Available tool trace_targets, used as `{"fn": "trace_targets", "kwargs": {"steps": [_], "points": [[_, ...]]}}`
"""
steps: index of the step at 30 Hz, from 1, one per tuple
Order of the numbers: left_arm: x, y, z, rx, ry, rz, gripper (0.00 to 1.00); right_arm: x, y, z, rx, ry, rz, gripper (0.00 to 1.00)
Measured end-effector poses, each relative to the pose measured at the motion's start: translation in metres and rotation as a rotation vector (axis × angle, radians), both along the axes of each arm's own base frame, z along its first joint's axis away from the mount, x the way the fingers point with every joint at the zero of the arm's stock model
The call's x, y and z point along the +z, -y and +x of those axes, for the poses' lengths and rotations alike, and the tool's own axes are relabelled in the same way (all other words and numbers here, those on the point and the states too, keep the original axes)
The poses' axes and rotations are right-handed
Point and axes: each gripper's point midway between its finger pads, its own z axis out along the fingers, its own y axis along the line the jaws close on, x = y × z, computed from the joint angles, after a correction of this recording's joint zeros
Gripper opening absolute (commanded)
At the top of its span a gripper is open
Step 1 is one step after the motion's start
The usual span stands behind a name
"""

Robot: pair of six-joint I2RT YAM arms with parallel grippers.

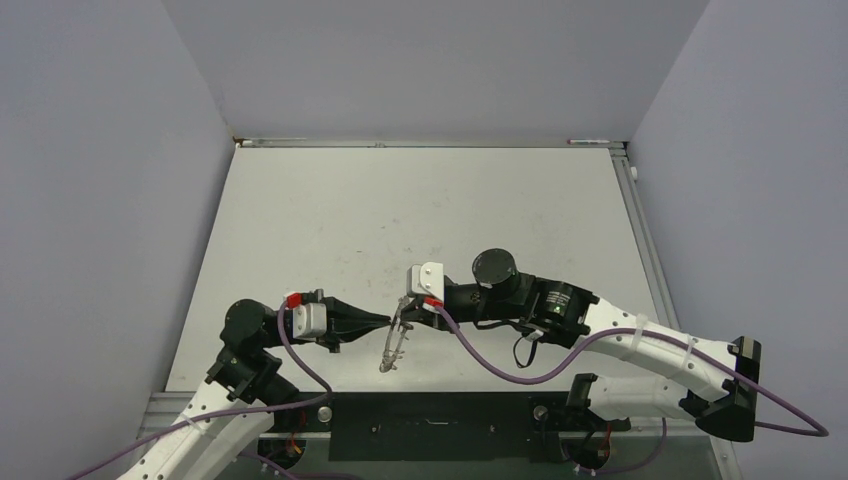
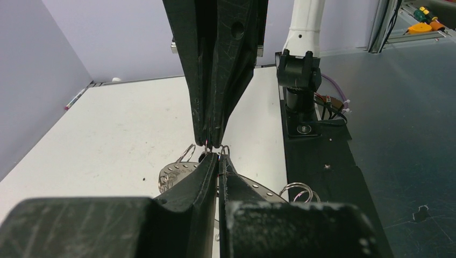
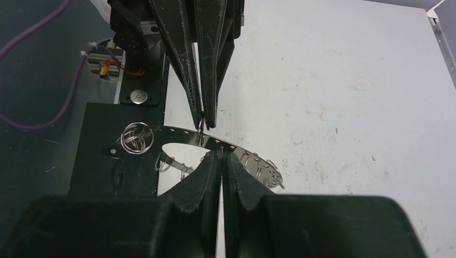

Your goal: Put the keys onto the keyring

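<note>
The keyring [image 1: 393, 346] is a flat grey ring with small holes and wire loops on its rim; it hangs tilted above the table's near edge. My left gripper [image 1: 388, 320] and right gripper [image 1: 404, 306] meet tip to tip at its upper rim. In the left wrist view the left gripper [image 2: 219, 156] is shut at the rim of the keyring [image 2: 176, 171], by a wire loop [image 2: 299, 189]. In the right wrist view the right gripper [image 3: 220, 154] is shut on the edge of the keyring [image 3: 257, 161]. No black-headed key shows in any view.
The white table [image 1: 420, 210] stretches behind the grippers, with walls on three sides. A black base plate [image 1: 440, 425] with the arm mounts lies under the ring at the near edge. Purple cables [image 1: 480, 360] hang from both wrists.
</note>
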Motion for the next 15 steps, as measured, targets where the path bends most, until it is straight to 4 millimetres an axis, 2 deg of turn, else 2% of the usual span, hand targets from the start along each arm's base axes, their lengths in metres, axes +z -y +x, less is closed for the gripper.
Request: {"fn": "trace_targets", "kwargs": {"steps": [6, 15], "points": [[-0.0002, 0.0001, -0.0009, -0.005, -0.010, 0.000, 0.00, -0.0028, -0.0024, -0.0012, 0.008, 0.000, -0.010, 0.05], [-0.0010, 0.0005, -0.0005, -0.005, -0.014, 0.002, 0.00, 0.0040, -0.0046, -0.0048, 0.028, 0.008, 0.003, 0.05]]}}
